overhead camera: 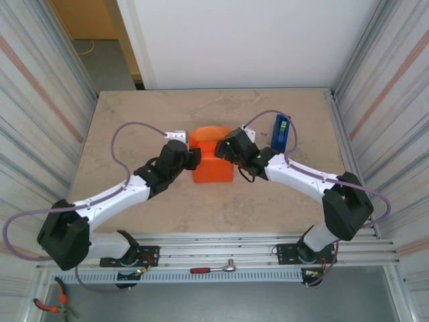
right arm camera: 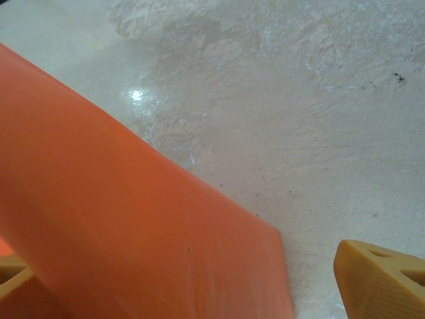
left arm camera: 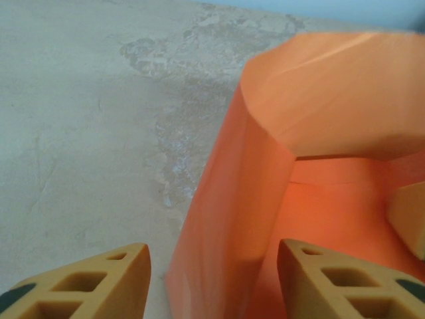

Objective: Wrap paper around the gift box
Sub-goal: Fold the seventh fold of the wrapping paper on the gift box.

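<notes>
Noting the paper (overhead camera: 213,169) at the middle of the table (overhead camera: 134,121), folded up into a blocky orange bundle with a raised flap along its far side. Failing to tell the gift box apart from the same-coloured sheet around it.

Recording the left gripper (overhead camera: 195,158) at the bundle's left side. Seeing in the left wrist view its fingers (left arm camera: 99,286) standing roughly half apart and straddling an upright wall of the sheet. Placing one finger outside over bare tabletop, a sliver of gap away from the wall, and the other inside the fold. Finding no pinch on the wall.

Recording the right gripper (overhead camera: 226,149) at the bundle's far right corner. Seeing in the right wrist view its fingers (right arm camera: 382,276) spread wide, with a slanting flap of the sheet between them, well clear of the finger at that view's lower right. Finding nothing clamped.

Logging a blue tape dispenser (overhead camera: 281,133) just beyond the right arm, apart from the bundle.
</notes>
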`<move>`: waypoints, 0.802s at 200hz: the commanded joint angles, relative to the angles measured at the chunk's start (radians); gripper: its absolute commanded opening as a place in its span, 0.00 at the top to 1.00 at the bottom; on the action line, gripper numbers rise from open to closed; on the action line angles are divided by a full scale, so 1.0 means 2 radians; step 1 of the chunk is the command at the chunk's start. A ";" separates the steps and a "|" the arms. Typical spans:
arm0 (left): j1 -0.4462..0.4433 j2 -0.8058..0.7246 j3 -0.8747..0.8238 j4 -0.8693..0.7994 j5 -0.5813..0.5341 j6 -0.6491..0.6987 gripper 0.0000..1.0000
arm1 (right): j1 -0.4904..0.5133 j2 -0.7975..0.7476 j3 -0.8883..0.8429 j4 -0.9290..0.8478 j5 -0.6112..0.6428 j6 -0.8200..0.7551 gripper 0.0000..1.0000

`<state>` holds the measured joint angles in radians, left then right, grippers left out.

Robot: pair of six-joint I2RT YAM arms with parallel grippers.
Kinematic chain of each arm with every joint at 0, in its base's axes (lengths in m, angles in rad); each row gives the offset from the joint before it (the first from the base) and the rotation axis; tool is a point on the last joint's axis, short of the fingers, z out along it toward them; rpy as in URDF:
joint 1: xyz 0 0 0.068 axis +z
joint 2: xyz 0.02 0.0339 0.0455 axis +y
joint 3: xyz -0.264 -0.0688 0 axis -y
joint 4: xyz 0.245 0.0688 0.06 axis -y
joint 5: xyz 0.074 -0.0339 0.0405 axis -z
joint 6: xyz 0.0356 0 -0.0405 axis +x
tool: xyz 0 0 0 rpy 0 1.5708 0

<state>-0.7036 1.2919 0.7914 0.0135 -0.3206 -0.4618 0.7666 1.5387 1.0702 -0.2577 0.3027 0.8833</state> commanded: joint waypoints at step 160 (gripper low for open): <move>-0.003 0.054 0.050 0.045 -0.040 0.039 0.74 | 0.018 0.030 -0.028 -0.055 -0.020 0.002 0.09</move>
<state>-0.7074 1.3838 0.8593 0.0803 -0.3763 -0.4030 0.7788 1.5497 1.0679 -0.2321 0.3111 0.8909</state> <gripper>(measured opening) 0.273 0.914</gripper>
